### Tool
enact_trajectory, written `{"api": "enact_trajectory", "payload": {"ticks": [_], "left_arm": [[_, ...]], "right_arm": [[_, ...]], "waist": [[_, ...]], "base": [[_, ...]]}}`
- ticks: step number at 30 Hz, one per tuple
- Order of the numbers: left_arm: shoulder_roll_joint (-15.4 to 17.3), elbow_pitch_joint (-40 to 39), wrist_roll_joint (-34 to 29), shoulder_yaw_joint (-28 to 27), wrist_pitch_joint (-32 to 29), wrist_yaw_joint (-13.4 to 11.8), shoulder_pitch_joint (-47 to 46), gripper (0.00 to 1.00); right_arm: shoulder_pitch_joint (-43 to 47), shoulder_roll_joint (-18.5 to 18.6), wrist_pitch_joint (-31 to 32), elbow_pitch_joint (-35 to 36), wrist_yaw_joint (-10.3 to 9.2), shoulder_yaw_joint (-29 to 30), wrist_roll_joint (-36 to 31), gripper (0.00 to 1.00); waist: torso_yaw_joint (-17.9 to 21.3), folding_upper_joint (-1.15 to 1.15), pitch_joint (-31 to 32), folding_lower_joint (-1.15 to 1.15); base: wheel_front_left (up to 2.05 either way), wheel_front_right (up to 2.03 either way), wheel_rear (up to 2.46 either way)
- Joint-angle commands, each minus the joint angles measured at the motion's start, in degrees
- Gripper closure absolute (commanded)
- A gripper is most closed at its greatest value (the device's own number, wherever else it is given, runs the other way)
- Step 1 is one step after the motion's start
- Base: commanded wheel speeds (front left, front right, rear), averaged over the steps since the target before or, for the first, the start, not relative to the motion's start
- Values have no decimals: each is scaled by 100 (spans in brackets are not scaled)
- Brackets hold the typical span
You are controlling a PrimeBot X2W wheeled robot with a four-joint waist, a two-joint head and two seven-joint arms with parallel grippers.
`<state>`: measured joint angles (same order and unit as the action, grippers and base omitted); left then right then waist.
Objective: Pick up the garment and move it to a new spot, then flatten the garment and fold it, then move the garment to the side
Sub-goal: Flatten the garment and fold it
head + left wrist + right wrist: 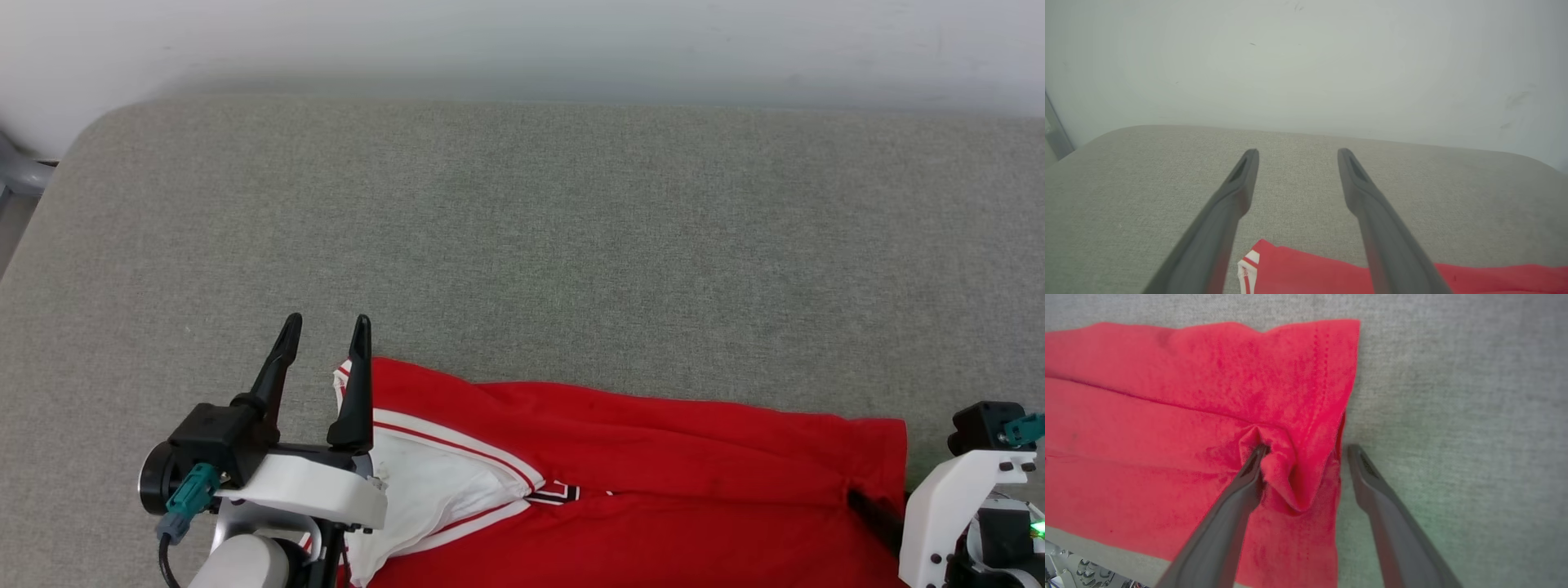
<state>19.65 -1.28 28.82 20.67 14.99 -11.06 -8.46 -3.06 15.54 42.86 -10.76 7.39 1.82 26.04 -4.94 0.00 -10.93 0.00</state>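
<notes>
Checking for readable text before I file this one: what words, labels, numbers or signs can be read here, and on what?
None can be read.
Red shirt: a sliver of black, white-edged print peeks from a fold in the head view; too little shows to read.
Grey fabric surface and wall: no text.
</notes>
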Motion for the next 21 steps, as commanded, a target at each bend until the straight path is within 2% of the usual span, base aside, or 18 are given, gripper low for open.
{"api": "enact_trajectory", "payload": {"ticks": [1,2,3,13,21], "left_arm": [[-7,8,-34,-26,24,15,-45,0],[-6,41,-74,-20,24,32,-39,0],[-14,54,-90,-36,24,40,-33,0],[20,216,-146,-103,22,77,212,0],[133,144,-80,-197,-43,-54,471,0]], "right_arm": [[143,-198,156,-253,17,-240,70,15],[131,-210,165,-275,18,-274,115,85],[98,-210,171,-294,18,-297,143,100],[-165,167,59,-35,8,-171,178,100],[-33,270,233,203,7,452,-46,100]], "waist": [[2,0,1,0],[5,0,8,0],[12,0,28,0],[148,0,474,0],[351,0,759,0]], "base": [[0,0,0],[0,0,0],[0,0,0],[0,0,0],[0,0,0]]}}
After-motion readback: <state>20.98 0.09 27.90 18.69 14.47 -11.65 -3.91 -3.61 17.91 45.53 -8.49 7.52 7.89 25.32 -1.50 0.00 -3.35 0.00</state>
